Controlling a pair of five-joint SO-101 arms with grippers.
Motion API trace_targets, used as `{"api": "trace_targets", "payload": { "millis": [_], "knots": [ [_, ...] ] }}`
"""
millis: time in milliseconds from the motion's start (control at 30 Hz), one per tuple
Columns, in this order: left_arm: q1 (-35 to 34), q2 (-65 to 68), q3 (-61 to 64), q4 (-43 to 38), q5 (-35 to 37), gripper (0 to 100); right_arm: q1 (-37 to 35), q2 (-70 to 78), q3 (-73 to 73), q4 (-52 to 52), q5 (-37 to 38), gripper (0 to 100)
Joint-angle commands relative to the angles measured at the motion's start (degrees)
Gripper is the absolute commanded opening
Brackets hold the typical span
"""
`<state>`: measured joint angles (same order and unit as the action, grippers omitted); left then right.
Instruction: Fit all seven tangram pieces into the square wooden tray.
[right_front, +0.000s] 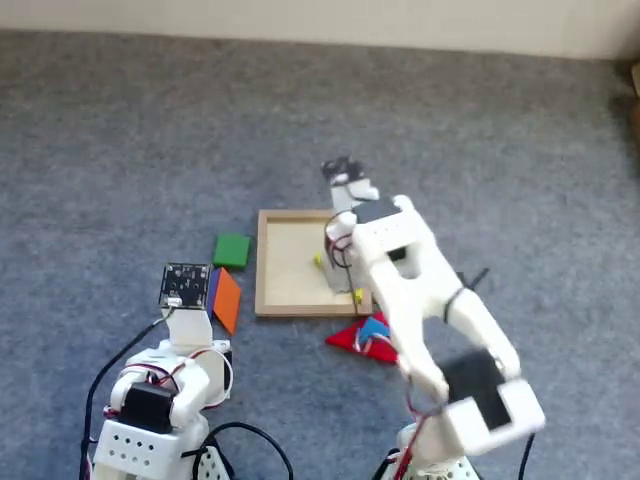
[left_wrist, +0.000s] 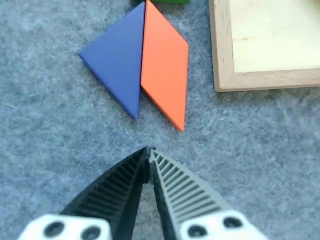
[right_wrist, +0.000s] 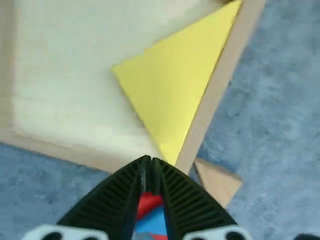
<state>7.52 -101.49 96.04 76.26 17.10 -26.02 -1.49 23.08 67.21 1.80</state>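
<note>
A square wooden tray (right_front: 265, 262) sits on grey-blue carpet (right_front: 120, 140). Inside the tray lies a flat yellow triangle (right_wrist: 175, 95), one edge flush against the tray's rim and one point reaching toward a tray corner. The right gripper (right_wrist: 150, 159) hangs above that corner of the tray, its black ribbed fingers pressed together with nothing between the tips. Just outside the same corner lies a small tan triangle (right_wrist: 217, 180), and near it on the carpet are a red triangle (right_front: 355, 340) with a small light-blue piece (right_front: 376, 328) against it, partly under the right arm.

Outside the tray, on the side nearer the left arm, a blue triangle (left_wrist: 117, 57) and an orange parallelogram (left_wrist: 165, 62) lie touching along one edge. A green square (right_front: 232, 250) lies farther along that side of the tray. The left gripper (left_wrist: 149, 150) is closed and empty, over bare carpet beside the tray, just short of the orange parallelogram's tip.
</note>
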Motion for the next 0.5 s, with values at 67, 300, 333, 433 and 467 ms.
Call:
{"api": "trace_targets", "payload": {
  "millis": [67, 300, 333, 433, 467],
  "knots": [
    [-0.5, -2.4, 1.2, 0.3, -0.1, 1, 1.5, -14.6, 2.9, 4.4, 0.7, 1.5],
    [-0.5, -2.4, 1.2, 0.3, -0.1, 1, 2.9, -18.4, 12.7, 4.6, 4.0, 5.7],
    [-0.5, -2.4, 1.2, 0.3, -0.1, 1, 3.6, -18.4, 13.4, 4.6, 5.3, 8.6],
    [-0.5, -2.4, 1.2, 0.3, -0.1, 1, 5.4, -18.1, 14.7, 4.4, 7.7, 17.6],
    [-0.5, -2.4, 1.2, 0.3, -0.1, 1, 5.6, -18.1, 15.0, 4.4, 8.3, 19.6]
  ]
}}
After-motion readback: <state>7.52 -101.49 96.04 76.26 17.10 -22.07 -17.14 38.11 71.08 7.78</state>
